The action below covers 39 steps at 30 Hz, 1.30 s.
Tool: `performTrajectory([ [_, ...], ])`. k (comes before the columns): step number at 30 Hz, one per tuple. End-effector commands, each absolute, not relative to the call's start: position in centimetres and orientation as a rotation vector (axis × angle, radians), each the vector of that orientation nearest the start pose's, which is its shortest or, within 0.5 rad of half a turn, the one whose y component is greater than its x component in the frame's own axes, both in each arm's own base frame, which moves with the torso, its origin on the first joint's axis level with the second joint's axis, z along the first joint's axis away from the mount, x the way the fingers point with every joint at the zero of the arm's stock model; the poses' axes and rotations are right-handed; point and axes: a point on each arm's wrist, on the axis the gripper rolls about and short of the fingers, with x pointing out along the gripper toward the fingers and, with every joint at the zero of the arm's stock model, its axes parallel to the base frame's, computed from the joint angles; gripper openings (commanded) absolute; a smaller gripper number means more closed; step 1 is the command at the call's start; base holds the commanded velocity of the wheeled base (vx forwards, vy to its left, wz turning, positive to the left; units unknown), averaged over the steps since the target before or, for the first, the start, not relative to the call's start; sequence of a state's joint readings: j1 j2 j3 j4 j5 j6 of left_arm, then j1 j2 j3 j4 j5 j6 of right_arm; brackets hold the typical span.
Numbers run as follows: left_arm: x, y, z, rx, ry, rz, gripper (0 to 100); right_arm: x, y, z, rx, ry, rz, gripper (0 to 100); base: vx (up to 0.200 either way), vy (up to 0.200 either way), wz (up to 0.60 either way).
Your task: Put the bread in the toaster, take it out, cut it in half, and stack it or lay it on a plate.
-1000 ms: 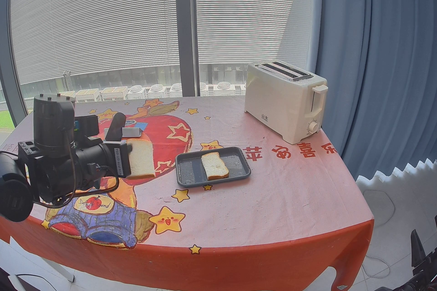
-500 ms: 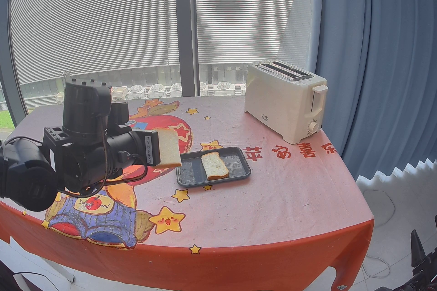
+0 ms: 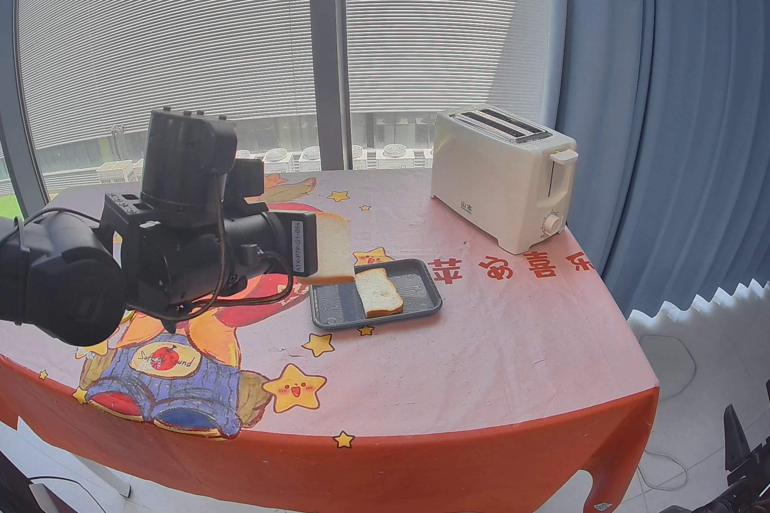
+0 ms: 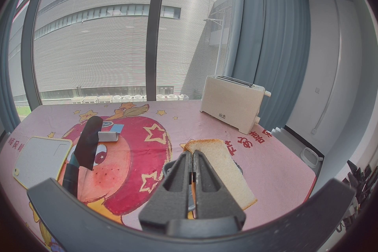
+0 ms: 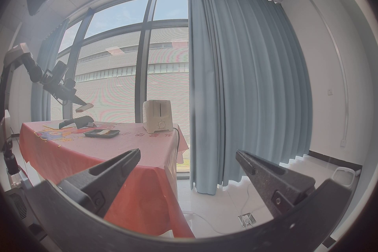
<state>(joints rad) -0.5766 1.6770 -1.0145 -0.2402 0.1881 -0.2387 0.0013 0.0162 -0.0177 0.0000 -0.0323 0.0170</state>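
Left fingers (image 4: 195, 160) are pressed tight on one half slice of bread (image 4: 222, 170), pinching it by a narrow strip near its edge, with most of the crumb jutting out past the fingertips in mid-air. Below and just beyond those fingertips sits the dark tray (image 3: 427, 304), with the other half slice (image 3: 378, 292) lying flat in its middle. The toaster (image 3: 501, 174) stands well beyond the fingers and off to the right, both slots bare. This looks like the closing step, with the second half headed for the tray.

Here's where it could slip. That grip is thin and the bread is soft. Hanging so far ahead of the fingers, it could sag, tear at the pinch or twist out before it is over the tray.

Judging by the head view, the slice hangs above the tray's far left corner, not its centre. Let go here and it may catch the rim and tip onto the counter (image 3: 481, 370).

Come down too low and the fingertips could knock the tray or squash the half already lying there. The tray rests on a cloth and would probably slide at a nudge.

Open up too high and the piece could flip or land askew on its partner.

Right fingers (image 5: 106, 176) hang spread wide, well off to the side of the counter, too far to steady anything.
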Motion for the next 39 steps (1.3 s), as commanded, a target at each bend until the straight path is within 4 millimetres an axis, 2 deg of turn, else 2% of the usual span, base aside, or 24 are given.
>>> performTrajectory([
  [1,27.2,-17.5,21.1,-0.079,0.436,-0.354,0,-2.3,-0.1,7.6,0.017,-0.002,-0.031,100,0.0,0.0,0.0],
  [15,30.4,-19.7,18.4,-0.059,0.488,-0.351,0,-2.3,-0.1,7.6,0.017,-0.002,-0.031,100,0.0,0.0,0.0],
  [20,30.8,-20.0,17.7,-0.061,0.511,-0.379,0,-2.3,-0.1,7.6,0.017,-0.002,-0.031,100,0.0,0.0,0.0],
  [21,30.9,-20.0,17.5,-0.059,0.518,-0.383,100,-2.3,-0.1,7.6,0.017,-0.002,-0.031,100,0.0,0.0,0.0],
  [32,32.2,-20.3,14.9,-0.043,0.577,-0.363,100,-2.3,-0.1,7.6,0.017,-0.002,-0.031,100,0.0,0.0,0.0],
  [39,31.8,-20.3,15.1,-0.04,0.575,-0.369,100,-2.3,-0.1,7.6,0.017,-0.002,-0.031,100,0.0,0.0,0.0],
])
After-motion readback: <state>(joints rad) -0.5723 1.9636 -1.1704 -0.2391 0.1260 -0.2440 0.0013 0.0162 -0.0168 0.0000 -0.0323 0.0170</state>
